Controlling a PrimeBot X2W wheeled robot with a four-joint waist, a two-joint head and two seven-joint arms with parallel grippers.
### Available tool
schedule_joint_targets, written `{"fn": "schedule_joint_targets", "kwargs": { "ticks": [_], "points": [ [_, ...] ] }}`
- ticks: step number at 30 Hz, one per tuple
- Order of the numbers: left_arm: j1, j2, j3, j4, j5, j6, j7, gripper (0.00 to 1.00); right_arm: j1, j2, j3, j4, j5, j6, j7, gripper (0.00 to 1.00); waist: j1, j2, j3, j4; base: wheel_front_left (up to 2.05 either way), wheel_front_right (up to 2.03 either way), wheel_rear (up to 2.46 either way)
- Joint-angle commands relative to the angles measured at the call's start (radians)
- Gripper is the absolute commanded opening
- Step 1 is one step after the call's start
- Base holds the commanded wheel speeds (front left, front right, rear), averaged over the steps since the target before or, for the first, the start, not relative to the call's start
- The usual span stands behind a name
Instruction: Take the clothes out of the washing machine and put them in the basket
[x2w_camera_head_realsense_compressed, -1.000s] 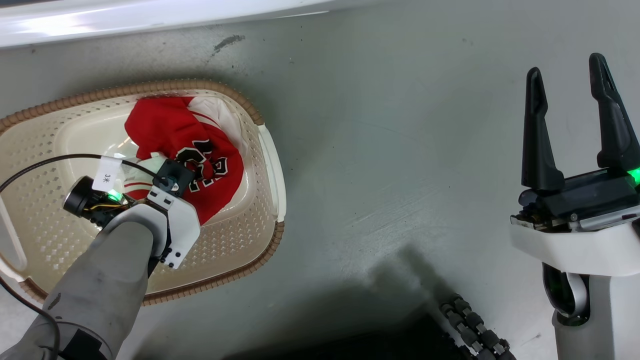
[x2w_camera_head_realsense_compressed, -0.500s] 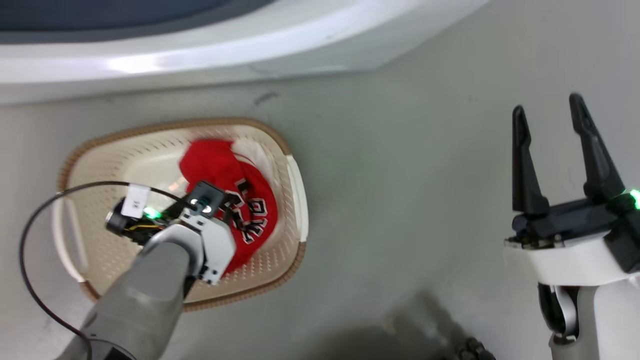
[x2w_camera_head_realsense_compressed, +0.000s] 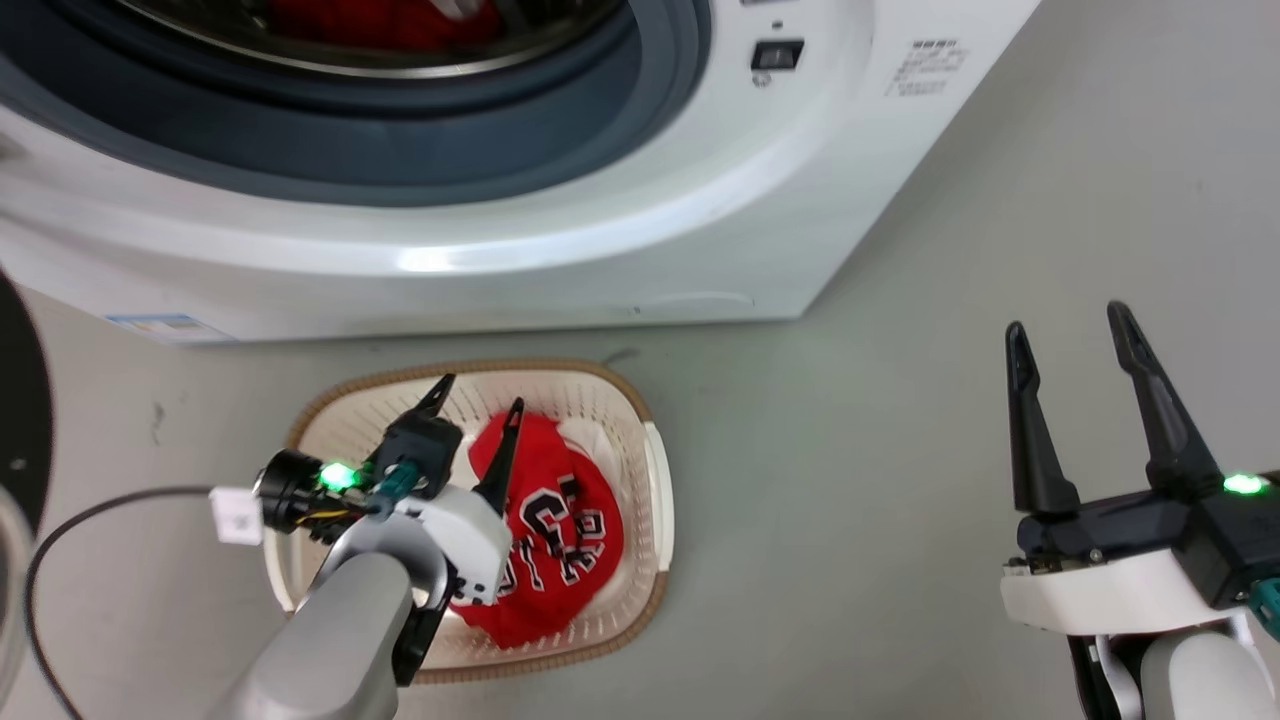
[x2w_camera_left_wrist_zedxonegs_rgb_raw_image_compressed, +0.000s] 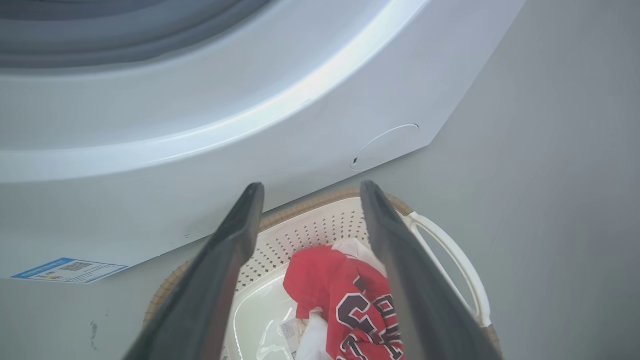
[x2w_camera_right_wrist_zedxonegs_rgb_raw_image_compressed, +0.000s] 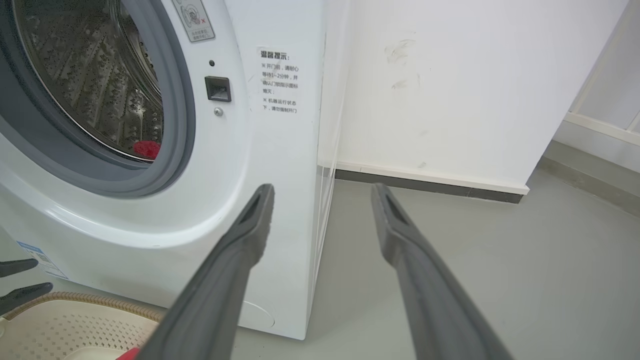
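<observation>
Red jersey (x2w_camera_head_realsense_compressed: 560, 540) lies bunched in the basket (x2w_camera_head_realsense_compressed: 540, 366), just beneath the left gripper (x2w_camera_head_realsense_compressed: 478, 392), which is spread wide and holds nothing. Off to the side the right gripper (x2w_camera_head_realsense_compressed: 1065, 317) hangs spread and empty too. Beyond them the washing machine (x2w_camera_head_realsense_compressed: 600, 220) stands open, more red cloth (x2w_camera_right_wrist_zedxonegs_rgb_raw_image_compressed: 146, 149) low in its drum (x2w_camera_right_wrist_zedxonegs_rgb_raw_image_compressed: 100, 75). The next reach should go in centred, clear the grey seal (x2w_camera_right_wrist_zedxonegs_rgb_raw_image_compressed: 186, 130) and pinch deep into the fabric.
</observation>
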Motion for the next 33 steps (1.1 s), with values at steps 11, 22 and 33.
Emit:
{"fn": "schedule_joint_targets", "kwargs": {
  "ticks": [11, 22, 33],
  "points": [
    [0.190, 0.003, 0.243, -0.380, 0.119, 0.033, -0.003, 1.00, 0.066, 0.000, -0.013, 0.009, 0.013, -0.001, -0.002, 1.00, 0.0003, 0.0000, -0.154, 0.040, 0.00, 0.00, 0.00],
    [-0.001, -0.037, 0.399, -0.337, 0.180, -0.016, -0.002, 1.00, 0.014, 0.000, 0.008, -0.004, 0.035, -0.001, -0.002, 1.00, 0.0003, 0.0000, -0.092, -0.012, 0.00, 0.00, 0.00],
    [-0.395, 0.026, 0.420, -0.027, 0.247, -0.064, -0.002, 1.00, -0.071, 0.000, 0.033, -0.030, 0.079, -0.001, -0.002, 1.00, 0.0003, 0.0000, 0.075, -0.108, 0.00, 0.00, 0.00]
  ]
}}
